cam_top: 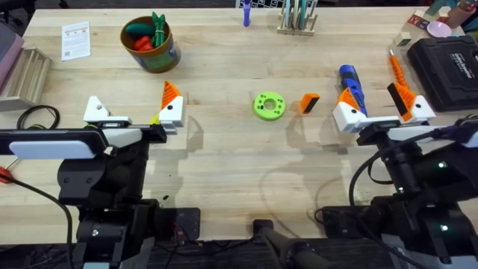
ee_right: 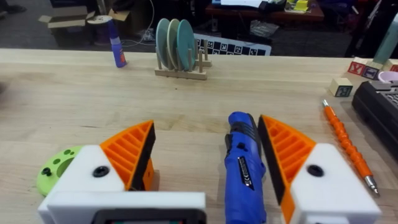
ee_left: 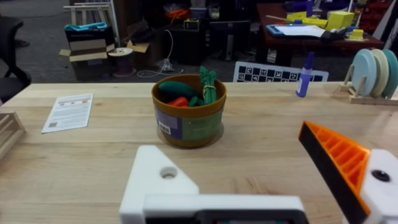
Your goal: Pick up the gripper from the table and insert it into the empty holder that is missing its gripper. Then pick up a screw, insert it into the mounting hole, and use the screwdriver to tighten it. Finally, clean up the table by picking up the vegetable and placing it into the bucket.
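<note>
**A:** Where's the loose gripper point(cam_top: 309, 102) at?

**B:** Lying on the table point(cam_top: 224, 149), just at 3 o'clock of the green disc point(cam_top: 269, 105). The holder point(cam_top: 97, 110) missing its tip is on the left gripper point(cam_top: 133, 112), fingers spread, holding nothing.

**A:** And the right one?

**B:** The right gripper point(cam_top: 379, 107) is spread wide too, the blue screwdriver point(cam_top: 352, 87) lying on the table below its fingers. The bucket point(cam_top: 150, 45) sits at 11 o'clock, toy veggies inside.

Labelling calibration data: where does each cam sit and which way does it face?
Overhead: above the arm bases, looking down and forward over the table; both arms show.
Left wrist: faces the bucket; the holder lacks its tip.
Right wrist: faces the screwdriver below its fingers.
Shared: overhead also shows bucket and screwdriver.
</note>
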